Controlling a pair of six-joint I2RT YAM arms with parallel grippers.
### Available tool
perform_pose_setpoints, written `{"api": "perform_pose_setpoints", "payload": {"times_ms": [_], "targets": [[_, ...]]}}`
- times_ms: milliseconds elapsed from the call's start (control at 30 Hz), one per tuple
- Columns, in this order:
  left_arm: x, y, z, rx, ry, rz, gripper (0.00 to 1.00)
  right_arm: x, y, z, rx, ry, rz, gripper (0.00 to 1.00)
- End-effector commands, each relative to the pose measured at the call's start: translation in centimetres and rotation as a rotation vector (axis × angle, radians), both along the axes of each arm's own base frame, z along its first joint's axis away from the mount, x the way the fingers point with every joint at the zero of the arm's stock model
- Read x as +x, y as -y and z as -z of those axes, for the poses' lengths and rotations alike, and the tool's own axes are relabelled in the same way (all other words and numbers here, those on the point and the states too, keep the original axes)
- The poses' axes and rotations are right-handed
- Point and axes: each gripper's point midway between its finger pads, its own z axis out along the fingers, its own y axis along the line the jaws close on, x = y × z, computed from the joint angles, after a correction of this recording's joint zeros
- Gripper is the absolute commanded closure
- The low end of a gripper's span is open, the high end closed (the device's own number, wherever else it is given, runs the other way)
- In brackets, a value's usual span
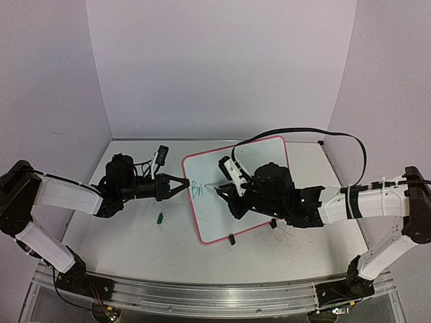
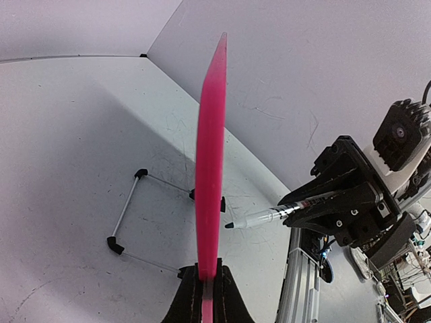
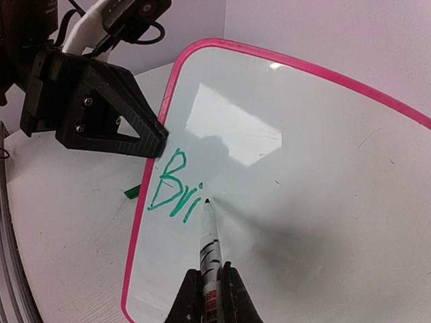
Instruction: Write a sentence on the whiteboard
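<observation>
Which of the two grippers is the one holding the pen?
The right gripper: it is shut on the marker, whose tip is at the whiteboard beside the green Bri. The left gripper clamps only the whiteboard's pink edge.

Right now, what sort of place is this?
Most likely a robotics lab test bench. A left arm and right arm are bolted to a metal rail at a table boxed in by plain panels, and the right tool holds a marker at a whiteboard bearing green letters.

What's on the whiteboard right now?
Green letters "Bri" near the whiteboard's left edge, the marker pointing just after them. From above, the right gripper hides part of the board's middle.
</observation>
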Motion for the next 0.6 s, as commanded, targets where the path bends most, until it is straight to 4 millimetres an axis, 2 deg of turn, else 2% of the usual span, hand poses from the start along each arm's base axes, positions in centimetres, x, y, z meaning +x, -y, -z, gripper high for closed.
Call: {"api": "perform_pose_setpoints", "payload": {"times_ms": [0,567], "targets": [[0.25,0.30,-2.63,-0.032,0.072,0.007,1.00,0.75,-0.51,-1.95,0.050,0.021,0.026,1.00],[0.16,0.30,-2.66,-0.033,0.072,0.010,1.00,1.30,-0.46,-1.27,0.025,0.020,0.055,1.00]]}}
